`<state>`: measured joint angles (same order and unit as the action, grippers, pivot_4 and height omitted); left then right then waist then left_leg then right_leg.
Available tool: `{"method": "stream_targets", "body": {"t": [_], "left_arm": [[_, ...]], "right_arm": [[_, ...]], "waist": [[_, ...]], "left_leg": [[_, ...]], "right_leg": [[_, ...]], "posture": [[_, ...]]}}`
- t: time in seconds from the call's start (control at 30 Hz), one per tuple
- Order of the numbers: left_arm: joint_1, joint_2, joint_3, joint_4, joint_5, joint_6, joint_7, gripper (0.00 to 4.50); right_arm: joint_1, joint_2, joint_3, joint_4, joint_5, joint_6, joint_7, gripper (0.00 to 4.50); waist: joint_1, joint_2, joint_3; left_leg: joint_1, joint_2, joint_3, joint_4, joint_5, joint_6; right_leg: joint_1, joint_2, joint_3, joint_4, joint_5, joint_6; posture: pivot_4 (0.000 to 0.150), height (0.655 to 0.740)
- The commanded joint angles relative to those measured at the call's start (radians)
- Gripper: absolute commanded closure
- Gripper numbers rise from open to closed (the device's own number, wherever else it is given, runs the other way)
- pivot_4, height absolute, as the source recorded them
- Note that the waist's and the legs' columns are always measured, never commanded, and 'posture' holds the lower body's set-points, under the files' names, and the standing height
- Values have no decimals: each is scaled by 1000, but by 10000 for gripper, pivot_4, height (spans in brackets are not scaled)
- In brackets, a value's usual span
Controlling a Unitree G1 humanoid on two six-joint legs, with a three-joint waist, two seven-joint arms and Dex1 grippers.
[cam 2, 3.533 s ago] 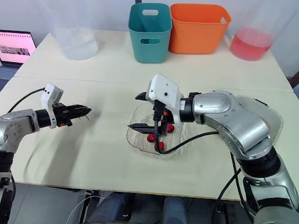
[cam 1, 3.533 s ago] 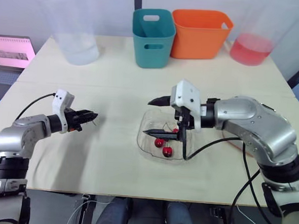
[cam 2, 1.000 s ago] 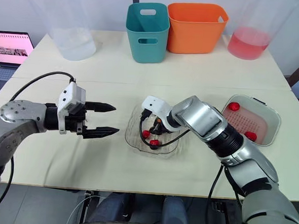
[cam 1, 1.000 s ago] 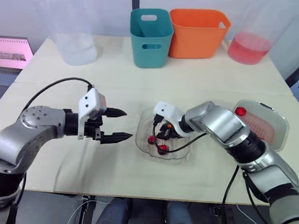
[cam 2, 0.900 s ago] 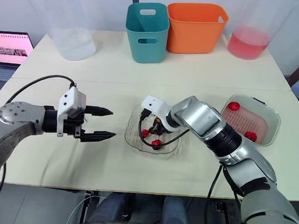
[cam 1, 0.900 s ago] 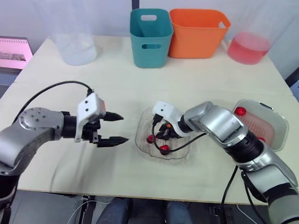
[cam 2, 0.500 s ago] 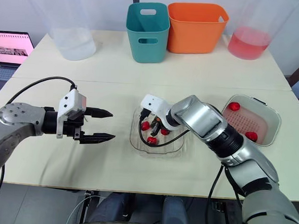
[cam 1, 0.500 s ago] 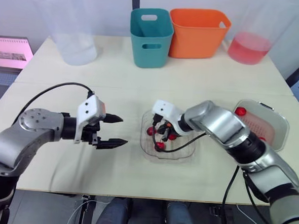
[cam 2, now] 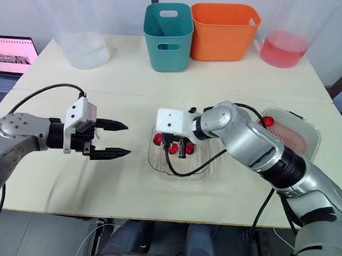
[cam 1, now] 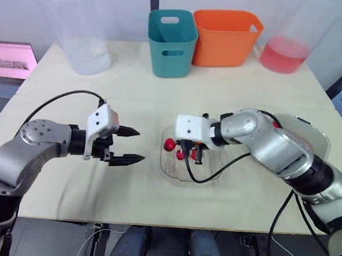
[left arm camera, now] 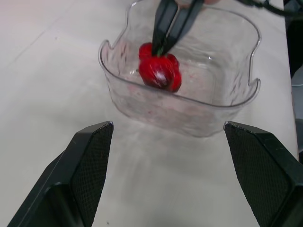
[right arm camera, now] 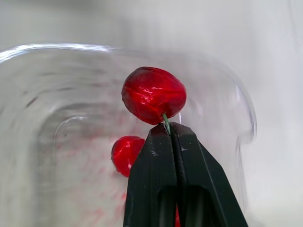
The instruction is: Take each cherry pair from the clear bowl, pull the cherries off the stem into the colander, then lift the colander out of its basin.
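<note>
The clear bowl (cam 1: 169, 172) sits mid-table with red cherries (cam 1: 169, 144) in it. My right gripper (cam 1: 191, 156) reaches down into the bowl and is shut on the green stem of a cherry pair; one cherry (right arm camera: 154, 94) sits just past the fingertips (right arm camera: 161, 142), and another cherry (right arm camera: 127, 153) lies lower in the bowl. My left gripper (cam 1: 140, 144) hovers open just left of the bowl, its fingers (left arm camera: 90, 161) wide apart and holding nothing. The pink colander (cam 2: 292, 135) in its basin stands at the right, partly behind my right arm, with a cherry (cam 2: 268, 120) inside.
At the back stand a teal bin (cam 1: 171, 41), an orange bin (cam 1: 229, 36), a clear jug of pink liquid (cam 1: 286, 54) and a large clear jug (cam 1: 85, 53). A laptop (cam 1: 12, 60) sits off the table's left edge.
My right gripper has closed on the cherry stem and its wrist has turned over the bowl. The left gripper has opened wider, rising and moving nearer the bowl.
</note>
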<state>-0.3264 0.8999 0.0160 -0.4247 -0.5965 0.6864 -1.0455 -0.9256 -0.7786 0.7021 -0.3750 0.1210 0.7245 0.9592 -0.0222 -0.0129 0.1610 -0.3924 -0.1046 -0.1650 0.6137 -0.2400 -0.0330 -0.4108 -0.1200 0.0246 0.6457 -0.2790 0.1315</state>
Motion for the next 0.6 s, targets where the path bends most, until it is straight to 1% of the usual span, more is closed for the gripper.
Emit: {"method": "stream_targets", "body": {"t": [0.03,0.13,0.17,0.23,0.33,0.53,0.6], "left_arm": [[-11,5,4,-2,6,-18,-12,5392],[-9,2,2,-6,6,-19,-9,5392],[-6,1,2,-9,5,-19,-8,5392],[-1,0,1,-11,6,-22,-7,5392],[2,-1,1,-9,8,-25,-7,5392],[6,19,15,-8,3,-18,-20,5392],[6,37,20,-3,3,-17,-36,5392]], "right_arm": [[19,-17,22,43,-116,-240,59,44348],[42,-4,-3,96,-165,-350,72,44348],[48,-11,-13,104,-174,-365,88,41890],[59,-20,-47,108,-172,-365,117,34891],[57,-20,-120,101,-135,-286,145,20341],[76,-27,-324,-2,98,112,215,20341],[96,-41,-333,-32,123,154,224,20341]], "waist": [[2,0,0],[4,0,0],[5,0,0],[5,0,0],[4,0,0],[8,0,0],[8,0,0]], "left_leg": [[0,0,0,0,0,-1],[0,0,0,1,1,-1],[0,0,0,1,1,-1],[0,0,0,0,2,-4],[0,0,0,0,2,-4],[0,0,-1,0,1,-3],[0,0,-1,0,0,0]], "right_leg": [[0,0,0,0,0,0],[1,0,0,0,0,0],[1,0,0,0,0,0],[1,0,0,0,0,0],[1,0,0,0,0,0],[1,0,0,0,0,0],[1,0,0,0,0,0]], "posture": [[1500,7400],[1500,7400],[1500,7400],[1500,7400],[1500,7400],[1500,7400],[1500,7400]]}}
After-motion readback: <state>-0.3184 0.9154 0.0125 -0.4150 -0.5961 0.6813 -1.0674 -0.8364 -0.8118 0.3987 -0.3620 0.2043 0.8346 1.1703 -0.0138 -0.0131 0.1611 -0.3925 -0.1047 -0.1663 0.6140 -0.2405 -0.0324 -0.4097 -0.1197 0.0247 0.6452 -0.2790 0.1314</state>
